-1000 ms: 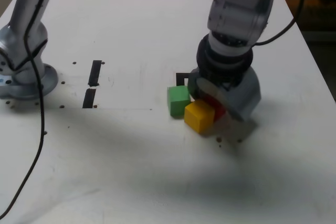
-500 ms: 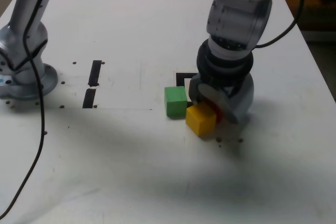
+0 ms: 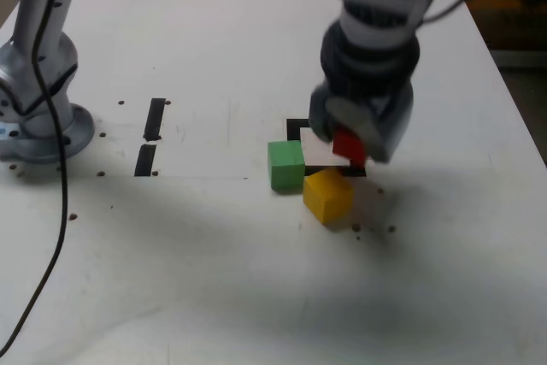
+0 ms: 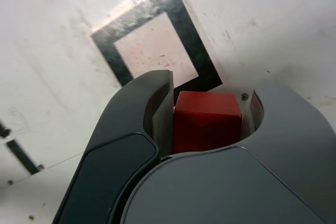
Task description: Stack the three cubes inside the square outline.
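My gripper (image 3: 350, 144) is shut on the red cube (image 3: 349, 144) and holds it a little above the table, over the square outline (image 3: 297, 127). In the wrist view the red cube (image 4: 207, 121) sits between the two fingers (image 4: 161, 114), with the black square outline (image 4: 182, 23) beyond it, its white inside bare. The green cube (image 3: 286, 165) rests on the table just outside the outline toward the exterior view's left. The yellow cube (image 3: 326, 195) lies in front of the outline, close to the green one.
Two short black tape strips (image 3: 150, 136) lie at the exterior view's left. The arm's grey base (image 3: 38, 121) stands at the far left edge, with a black cable (image 3: 53, 237) trailing down across the table. Small dark screw holes dot the white tabletop.
The gripper closed on the red cube and lifted it off the table, moving back over the square outline. The yellow cube and the green cube stayed about where they were.
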Robot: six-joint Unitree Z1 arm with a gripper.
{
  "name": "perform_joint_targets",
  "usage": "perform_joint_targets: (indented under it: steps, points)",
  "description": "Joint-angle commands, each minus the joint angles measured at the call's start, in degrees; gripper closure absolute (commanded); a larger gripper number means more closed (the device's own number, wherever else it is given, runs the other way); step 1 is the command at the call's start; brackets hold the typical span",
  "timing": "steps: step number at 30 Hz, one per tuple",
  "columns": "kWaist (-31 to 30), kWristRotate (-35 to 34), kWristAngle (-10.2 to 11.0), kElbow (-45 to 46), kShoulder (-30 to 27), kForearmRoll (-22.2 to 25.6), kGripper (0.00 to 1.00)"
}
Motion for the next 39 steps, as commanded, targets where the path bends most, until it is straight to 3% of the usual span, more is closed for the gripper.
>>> perform_joint_targets:
  steps: [1,6,14,29,39]
  points:
    - [0.7,-0.6,0.5,-1.7,-1.3,1.8,0.98]
    - [4.0,-2.7,0.5,-5.2,-3.2,5.2,0.98]
    - [9.2,-7.0,-2.1,-3.6,-1.7,5.3,0.98]
    - [11.2,-17.1,-9.6,0.3,1.7,1.7,0.98]
    - [11.2,-18.8,-12.6,5.7,1.6,-4.0,0.98]
